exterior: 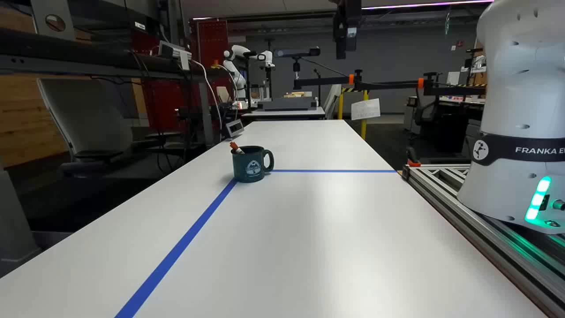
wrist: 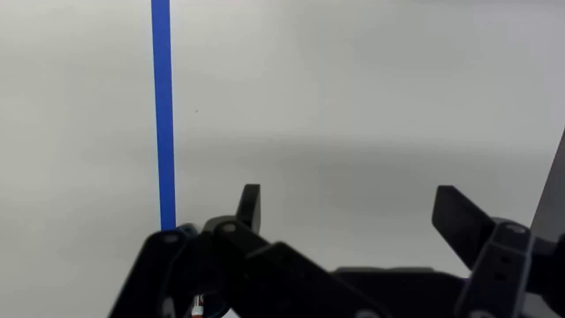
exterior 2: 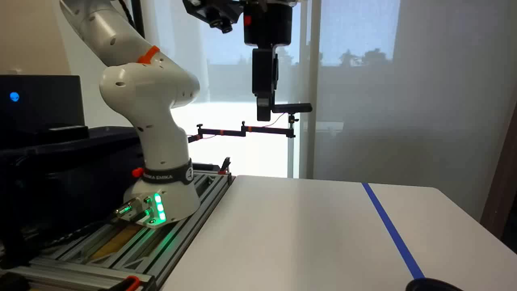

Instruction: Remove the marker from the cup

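Note:
The cup (exterior: pixel 242 167) is a dark teal mug. It stands upright on the white table at the corner of the blue tape, its handle to the right in that exterior view. The marker (exterior: pixel 236 148) leans inside it, its orange-brown end and white body above the rim. My gripper (wrist: pixel 347 194) is open and empty, high above the table in both exterior views (exterior: pixel 342 52) (exterior 2: pixel 264 111). In the wrist view the cup (wrist: pixel 217 308) and marker (wrist: pixel 198 304) are mostly hidden behind the left finger.
Blue tape lines (exterior: pixel 190 236) cross the white table (exterior: pixel 309 247). A metal rail (exterior: pixel 476 256) with the robot base runs along one table edge. A small grey device (exterior: pixel 235 128) sits at the opposite edge. A dark curved edge (exterior 2: pixel 432 285), not clearly identifiable, shows at the bottom of an exterior view.

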